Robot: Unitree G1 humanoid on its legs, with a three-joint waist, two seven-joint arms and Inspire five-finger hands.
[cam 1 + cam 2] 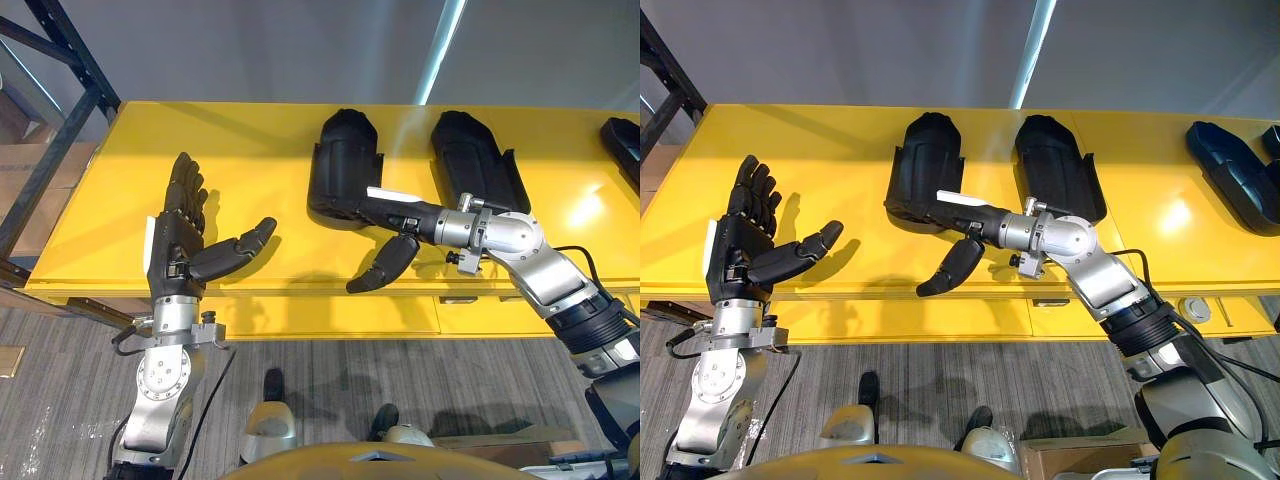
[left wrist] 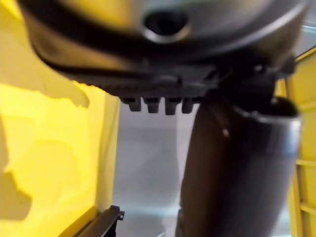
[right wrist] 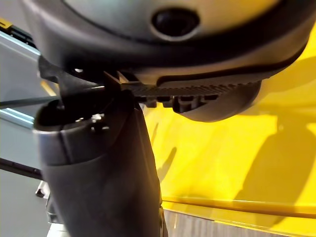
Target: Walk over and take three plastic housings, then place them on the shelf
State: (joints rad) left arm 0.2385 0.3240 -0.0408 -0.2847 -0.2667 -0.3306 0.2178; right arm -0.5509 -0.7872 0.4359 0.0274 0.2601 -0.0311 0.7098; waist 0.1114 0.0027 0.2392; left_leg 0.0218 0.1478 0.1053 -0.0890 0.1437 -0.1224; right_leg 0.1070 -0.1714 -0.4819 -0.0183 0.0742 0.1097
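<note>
- At the bench's near edge, right robot hand is sitting against the left housing's near end. Hand is open, not gripping; thumb is hanging free.
- Left robot hand is hovering open, holding nothing.
- Middle housing is lying just beside the left one, untouched.
- Progress: prob. 1st pick only starting. All housings are lying on the bench, so lifting & shelving are all left.
- Right eye view is showing the third housing whole; left eye view is cropping it.
</note>
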